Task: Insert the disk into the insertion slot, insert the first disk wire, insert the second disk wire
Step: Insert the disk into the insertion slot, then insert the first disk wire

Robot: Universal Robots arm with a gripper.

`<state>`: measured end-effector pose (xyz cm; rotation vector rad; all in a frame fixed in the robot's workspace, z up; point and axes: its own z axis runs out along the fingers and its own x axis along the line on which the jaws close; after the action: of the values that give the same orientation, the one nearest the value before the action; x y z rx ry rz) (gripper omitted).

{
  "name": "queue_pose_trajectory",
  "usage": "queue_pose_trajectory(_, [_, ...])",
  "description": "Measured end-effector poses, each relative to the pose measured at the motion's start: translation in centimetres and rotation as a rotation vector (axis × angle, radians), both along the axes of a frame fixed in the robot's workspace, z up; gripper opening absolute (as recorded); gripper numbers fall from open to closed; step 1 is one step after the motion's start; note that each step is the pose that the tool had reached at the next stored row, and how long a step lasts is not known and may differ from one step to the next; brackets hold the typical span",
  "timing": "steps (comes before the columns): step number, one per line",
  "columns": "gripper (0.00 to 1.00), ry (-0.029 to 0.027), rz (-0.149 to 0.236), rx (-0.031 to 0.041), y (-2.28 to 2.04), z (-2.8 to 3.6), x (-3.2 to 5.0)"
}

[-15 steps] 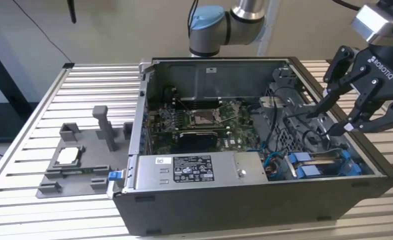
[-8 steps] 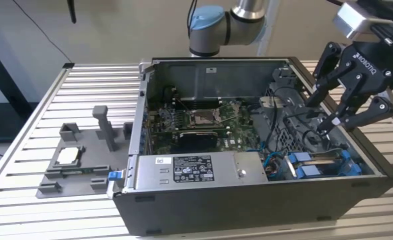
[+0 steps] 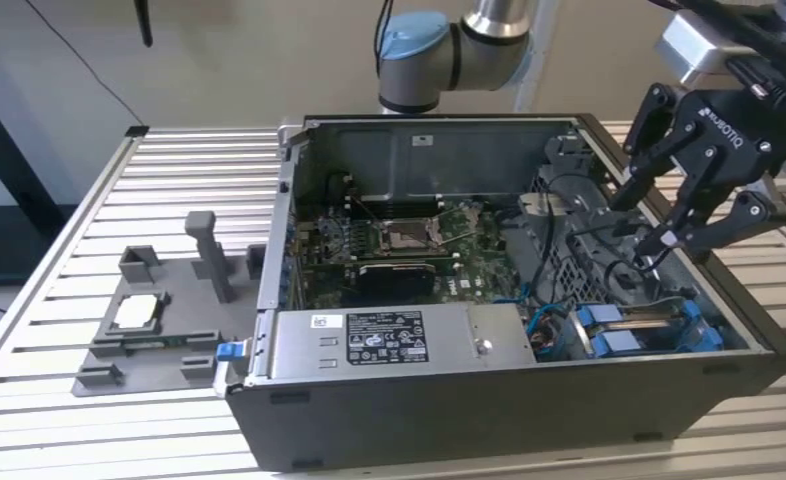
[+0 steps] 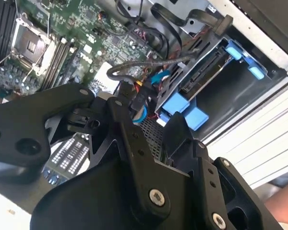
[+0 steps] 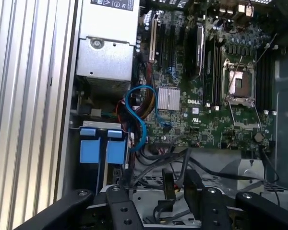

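Disk (image 3: pixel 620 343) already seated in insertion slot (image 4: pixel 211 52), near corner of case (image 3: pixel 500 410), exterior view's right. Hand (image 3: pixel 643 225) hanging just above, right among black wires (image 4: pixel 149 63). Clenched or released? Half open.

Room to move: the open top of the computer case (image 3: pixel 500 410) gives clear passage down over the motherboard (image 3: pixel 393 240). At the exterior view's right, where the gripper (image 3: pixel 640 225) hangs, black cables (image 4: pixel 134 67) loop across the way to the insertion slot (image 3: pixel 647 325). A blue cable (image 5: pixel 134 115) curls just beside it. The power-supply box (image 3: pixel 366 340) fills the near side, between the case's upright walls.
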<state>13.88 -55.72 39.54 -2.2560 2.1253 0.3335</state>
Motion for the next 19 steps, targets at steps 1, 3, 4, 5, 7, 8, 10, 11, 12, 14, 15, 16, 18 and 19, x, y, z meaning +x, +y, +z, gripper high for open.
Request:
queue_pose_trajectory(1, [0.55, -0.0043, 0.001, 0.0, 0.23, -0.06, 0.0])
queue_pose_trajectory(3, [0.55, -0.012, 0.001, 0.001, 0.6, -0.18, 0.0])
queue_pose_trajectory(4, [0.53, -0.0166, 0.001, 0.0038, 0.67, -0.19, 0.0])
queue_pose_trajectory(5, [0.53, -0.0227, 0.001, 0.0092, 0.69, -0.21, 0.0])
queue_pose_trajectory(7, [0.46, -0.0255, 0.001, 0.0118, 0.71, -0.23, 0.01])
queue_pose_trajectory(8, [0.46, -0.0255, 0.001, 0.0118, 0.71, -0.23, 0.0])
queue_pose_trajectory(10, [0.46, -0.0256, 0.001, 0.0118, 0.71, -0.23, -0.14])
queue_pose_trajectory(11, [0.46, -0.0255, 0.001, 0.012, 0.71, -0.24, -0.21])
queue_pose_trajectory(12, [0.46, -0.0255, 0.001, 0.0119, 0.7, -0.23, -0.28])
queue_pose_trajectory(14, [0.46, -0.0255, 0.001, 0.0119, 0.69, -0.23, -0.37])
queue_pose_trajectory(15, [0.44, -0.0255, 0.001, 0.0117, 0.68, -0.22, -0.39])
queue_pose_trajectory(16, [0.44, -0.0255, 0.001, 0.0118, 0.68, -0.23, -0.42])
queue_pose_trajectory(18, [0.37, -0.0255, 0.001, 0.0118, 0.68, -0.23, -0.46])
queue_pose_trajectory(19, [0.3, -0.0255, 0.001, 0.0118, 0.68, -0.23, -0.47])
